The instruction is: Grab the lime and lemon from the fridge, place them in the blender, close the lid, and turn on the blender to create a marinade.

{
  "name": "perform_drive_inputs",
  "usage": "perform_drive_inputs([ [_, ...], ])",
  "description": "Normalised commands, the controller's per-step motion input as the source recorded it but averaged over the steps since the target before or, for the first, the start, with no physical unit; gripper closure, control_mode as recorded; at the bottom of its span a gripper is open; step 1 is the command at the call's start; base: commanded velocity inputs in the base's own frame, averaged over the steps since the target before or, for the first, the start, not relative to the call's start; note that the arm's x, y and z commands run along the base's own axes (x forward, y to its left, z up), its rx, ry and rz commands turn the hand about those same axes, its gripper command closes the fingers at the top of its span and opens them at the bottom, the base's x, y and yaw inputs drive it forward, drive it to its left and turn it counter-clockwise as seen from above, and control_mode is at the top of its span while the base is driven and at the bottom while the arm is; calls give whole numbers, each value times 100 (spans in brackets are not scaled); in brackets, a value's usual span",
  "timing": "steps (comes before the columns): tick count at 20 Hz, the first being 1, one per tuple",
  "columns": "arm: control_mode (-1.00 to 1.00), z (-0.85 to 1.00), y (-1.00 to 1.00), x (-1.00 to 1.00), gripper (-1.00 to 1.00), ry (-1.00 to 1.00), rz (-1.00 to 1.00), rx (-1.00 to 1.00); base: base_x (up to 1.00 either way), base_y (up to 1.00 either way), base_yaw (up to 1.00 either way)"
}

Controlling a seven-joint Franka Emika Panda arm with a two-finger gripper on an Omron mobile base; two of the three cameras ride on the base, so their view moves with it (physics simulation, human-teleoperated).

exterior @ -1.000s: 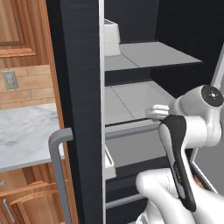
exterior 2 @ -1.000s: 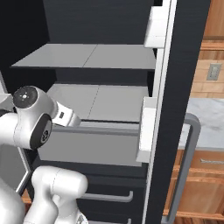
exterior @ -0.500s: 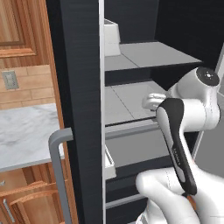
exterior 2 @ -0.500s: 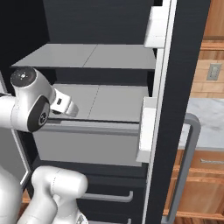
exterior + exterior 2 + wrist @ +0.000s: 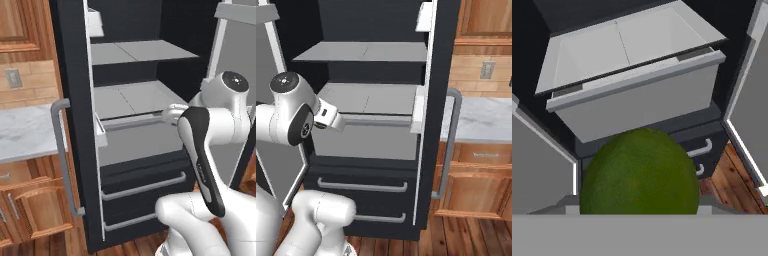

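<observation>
1. Closest thing in the hand view is the lime (image 5: 637,172). It's big, dark green and sits right at the bottom of the frame, between the two sides of the end effector (image 5: 638,209). The tips are mostly hidden behind the fruit, but it looks pinched on the lime, with the fingers spread fairly wide around it.
2. So the lime is out of the fridge (image 5: 70,75), held up in the air in front of the open compartment, not resting on any shelf.
3. Just behind the lime is a pale grey drawer (image 5: 637,100), pulled partway out of the fridge. The part of its inside that I can see looks bare.
4. Below the drawer are the dark lower fronts with two grey bar pulls (image 5: 362,186), and a strip of wood floor (image 5: 737,170) at the right of the hand view.
5. In the base views the white arm is bent in front of the fridge, with its wrist at about drawer height.
6. Further in and higher up is a flat grey shelf (image 5: 135,50).
7. The fridge door stands open, edge on to the base cameras, with a grey bar handle (image 5: 62,155) and a white bin (image 5: 95,22) near its top.
8. Beyond the door are a marble worktop (image 5: 25,132) and wooden cupboards (image 5: 476,185).
</observation>
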Motion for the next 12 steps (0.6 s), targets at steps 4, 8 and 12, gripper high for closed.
perform_drive_inputs([
  [4,100,0,0,0,100,0,0,0,-100,-71,-35],
  [8,100,0,0,0,100,0,0,0,-69,-81,-57],
  [12,100,0,0,0,100,0,0,0,-14,-81,-67],
])
